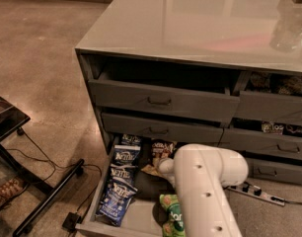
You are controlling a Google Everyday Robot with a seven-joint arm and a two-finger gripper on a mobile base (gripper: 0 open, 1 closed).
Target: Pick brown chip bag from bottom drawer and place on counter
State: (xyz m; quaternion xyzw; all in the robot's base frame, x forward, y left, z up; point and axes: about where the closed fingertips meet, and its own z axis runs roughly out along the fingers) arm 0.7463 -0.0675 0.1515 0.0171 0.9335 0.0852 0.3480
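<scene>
The bottom drawer [94, 224] is pulled open at the left of the cabinet. The brown chip bag [162, 150] lies at its back middle, with white lettering showing. My white arm [203, 191] reaches down over the drawer from the lower right. My gripper [160, 169] is at the arm's tip, low in the drawer, just in front of the brown bag and mostly hidden by the arm. The glossy grey counter [215, 19] tops the cabinet.
Four dark blue Kettle bags [122, 174] line the drawer's left side, and a green bag [171, 216] lies by my arm. Clear items [289, 28] stand on the counter's right. A power strip [249, 191] lies on the floor at right, a black stand [37, 201] at left.
</scene>
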